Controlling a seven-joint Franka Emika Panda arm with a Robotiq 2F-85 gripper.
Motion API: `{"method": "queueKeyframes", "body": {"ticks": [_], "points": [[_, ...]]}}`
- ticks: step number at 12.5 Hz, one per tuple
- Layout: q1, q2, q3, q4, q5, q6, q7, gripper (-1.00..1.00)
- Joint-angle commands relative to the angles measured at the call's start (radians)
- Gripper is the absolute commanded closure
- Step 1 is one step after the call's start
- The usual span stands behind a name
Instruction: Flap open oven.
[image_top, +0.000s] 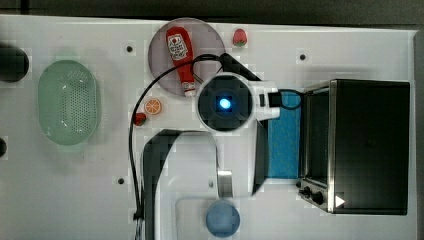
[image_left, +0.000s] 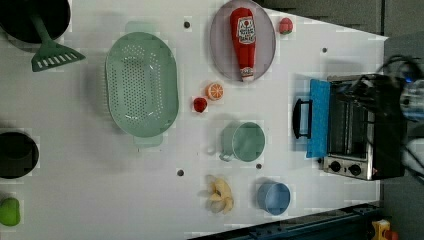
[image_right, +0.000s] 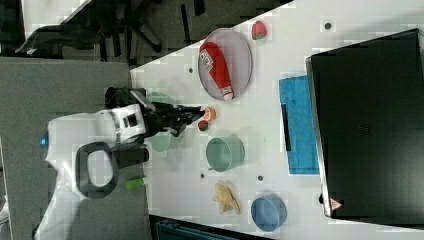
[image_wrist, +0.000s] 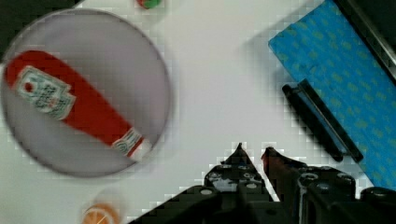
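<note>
The oven stands at the top view's right, black on top with a silver frame and knobs on its front. Its blue door lies flapped down flat on the table, and its black bar handle shows in the wrist view. The same oven and door appear in the left view, with the oven also in the right view. My gripper hangs above the white table beside the handle, apart from it. Its fingers stand a narrow gap apart with nothing between them.
A ketchup bottle lies on a grey plate. Nearby sit a strawberry, an orange slice, a green colander, a green cup, a blue cup and a banana.
</note>
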Motion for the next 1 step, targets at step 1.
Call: {"method": "queueKeyframes", "body": {"ticks": [1], "points": [[-0.013, -0.038, 0.003, 0.03, 0.047, -0.114, 0.065, 0.65]]}}
